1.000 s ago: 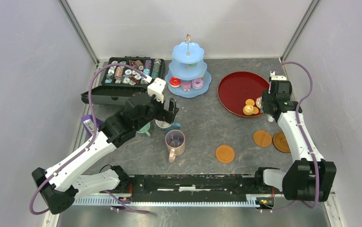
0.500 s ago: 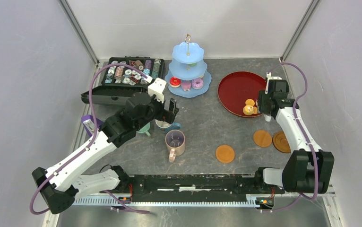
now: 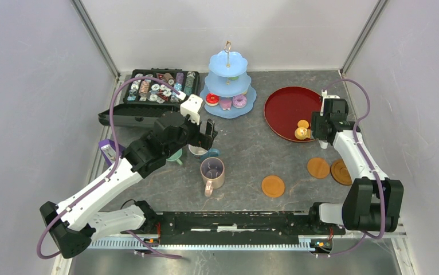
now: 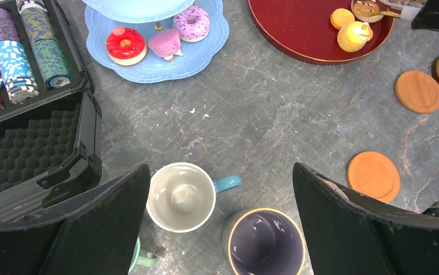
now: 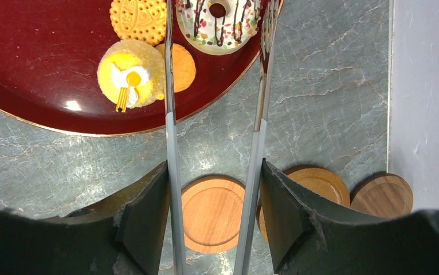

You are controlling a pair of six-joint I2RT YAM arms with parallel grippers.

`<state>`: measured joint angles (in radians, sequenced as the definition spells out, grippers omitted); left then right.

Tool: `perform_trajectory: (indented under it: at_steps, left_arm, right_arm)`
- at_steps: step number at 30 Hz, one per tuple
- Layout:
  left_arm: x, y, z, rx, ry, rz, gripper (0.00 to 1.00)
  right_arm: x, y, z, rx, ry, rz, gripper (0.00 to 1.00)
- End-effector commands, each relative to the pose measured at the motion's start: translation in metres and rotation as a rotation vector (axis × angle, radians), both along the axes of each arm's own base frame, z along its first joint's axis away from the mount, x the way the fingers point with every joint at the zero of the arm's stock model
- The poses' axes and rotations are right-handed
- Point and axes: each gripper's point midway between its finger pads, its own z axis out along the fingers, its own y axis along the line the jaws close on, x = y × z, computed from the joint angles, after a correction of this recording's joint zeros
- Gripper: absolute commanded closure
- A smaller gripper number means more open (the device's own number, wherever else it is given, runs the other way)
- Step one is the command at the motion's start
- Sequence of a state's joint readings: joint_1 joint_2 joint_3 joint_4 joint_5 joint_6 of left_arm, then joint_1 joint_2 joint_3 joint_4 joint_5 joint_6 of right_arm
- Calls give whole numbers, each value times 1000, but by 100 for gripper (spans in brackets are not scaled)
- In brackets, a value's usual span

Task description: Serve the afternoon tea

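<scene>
My left gripper (image 3: 208, 130) is open and empty, hovering over the white-and-blue mug (image 4: 181, 196) and the tall pink-purple mug (image 4: 266, 242). The mint green mug (image 4: 140, 259) peeks out under its left finger. The olive mug is out of view. My right gripper (image 5: 214, 166) is part open around the metal tongs (image 5: 169, 132), and the tong tips straddle a white sprinkled doughnut (image 5: 217, 20) on the red tray (image 5: 34, 69). A yellow pastry (image 5: 130, 73) and a biscuit (image 5: 138, 20) lie beside it. The pale-blue stand (image 3: 227, 80) holds three pastries on its lowest tier (image 4: 206, 48).
Four brown coasters (image 3: 273, 186) (image 3: 318, 168) (image 3: 341, 172) lie on the table at the front right. An open black case of round chips (image 3: 154, 89) stands at the back left, close to my left arm. The right wall runs near the right arm.
My right gripper has moved down a little towards the tray with the tongs, now covering the doughnut in the top view. The left arm has not moved.
</scene>
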<state>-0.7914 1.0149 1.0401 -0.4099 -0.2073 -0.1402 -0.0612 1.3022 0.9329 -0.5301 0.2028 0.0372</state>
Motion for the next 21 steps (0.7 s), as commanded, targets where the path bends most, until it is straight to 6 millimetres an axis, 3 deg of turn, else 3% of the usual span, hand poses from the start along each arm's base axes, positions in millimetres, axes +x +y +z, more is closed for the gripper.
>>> perform_trajectory:
  at_steps: [1,8,13,16,21]
  left_arm:
    - [5,-2,9,-21,-31,0,0]
    - [5,-2,8,-18,-31,2,0]
    - [5,-2,8,-16,-32,4,0]
    - [5,-1,8,-15,-33,6,0]
    - [6,-2,9,-20,-33,6,0]
  right_arm:
    - [10,-5,1,-14,-36,-11,38]
    - [12,-6,-8,-9,-30,-12,40]
    - [16,-3,-10,3,-33,-7,48]
    - [19,-1,-2,14,-56,3,56]
    - [26,9,30,24,-159,53,61]
